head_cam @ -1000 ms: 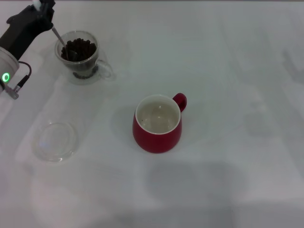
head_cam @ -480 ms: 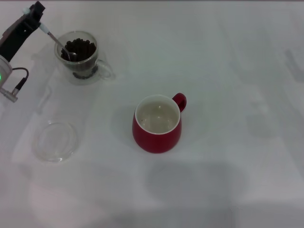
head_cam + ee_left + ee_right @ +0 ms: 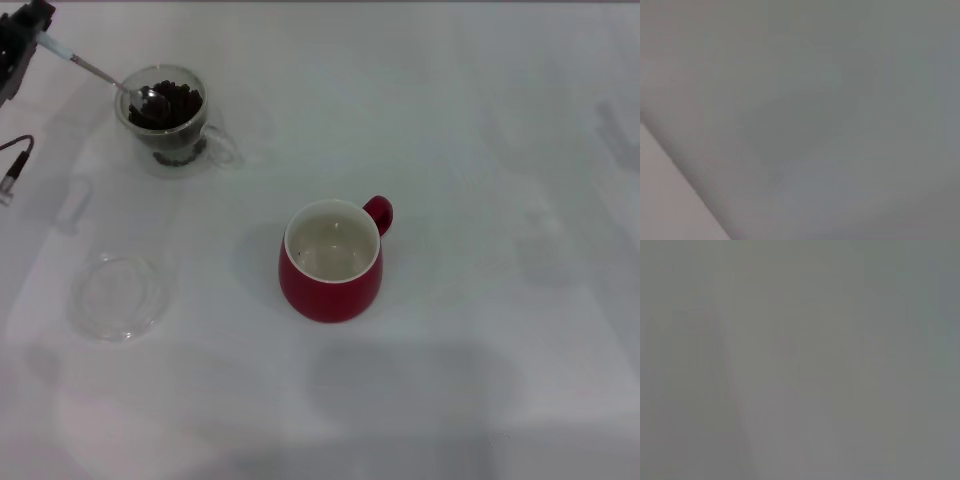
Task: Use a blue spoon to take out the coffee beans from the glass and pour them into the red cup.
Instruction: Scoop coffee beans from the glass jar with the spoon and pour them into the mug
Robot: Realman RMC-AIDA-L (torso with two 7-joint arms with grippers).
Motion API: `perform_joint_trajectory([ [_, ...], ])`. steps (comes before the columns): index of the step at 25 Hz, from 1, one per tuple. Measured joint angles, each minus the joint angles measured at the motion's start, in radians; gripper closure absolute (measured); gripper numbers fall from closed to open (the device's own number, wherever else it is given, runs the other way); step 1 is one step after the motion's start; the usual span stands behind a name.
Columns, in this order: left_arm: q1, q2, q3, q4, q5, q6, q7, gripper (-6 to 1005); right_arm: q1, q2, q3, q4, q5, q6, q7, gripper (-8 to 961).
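Note:
In the head view the glass [image 3: 172, 120] stands at the far left, full of dark coffee beans [image 3: 172, 105]. My left gripper [image 3: 30, 28] is at the far left corner, shut on the pale handle end of the blue spoon [image 3: 95, 72]. The spoon slants down to the right and its silver bowl rests at the glass's rim on the beans. The red cup [image 3: 331, 260] stands in the middle, upright, its white inside showing, handle to the far right. The right gripper is out of view. Both wrist views show only a grey blur.
A flat clear round saucer [image 3: 117, 296] lies at the near left of the white table [image 3: 480, 150]. A black cable [image 3: 14, 165] of the left arm hangs at the left edge.
My left gripper has moved left and back toward the corner, laying the spoon flatter. The spoon's bowl has risen from deep in the beans to the glass's rim.

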Motion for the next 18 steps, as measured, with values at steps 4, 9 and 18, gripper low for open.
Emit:
perform_joint_trajectory([
  [4,0.002,0.007,0.000,-0.001,-0.004,0.005,-0.064,863,0.003,0.000,0.000,-0.001,0.009,0.005,0.000,95],
  [9,0.004,0.010,0.000,-0.003,-0.005,0.042,-0.107,864,0.004,0.000,0.000,-0.002,0.012,0.005,0.000,95],
  [18,0.005,0.010,0.001,-0.013,0.077,0.162,-0.198,865,0.004,0.000,0.000,-0.001,0.012,0.006,0.000,96],
])
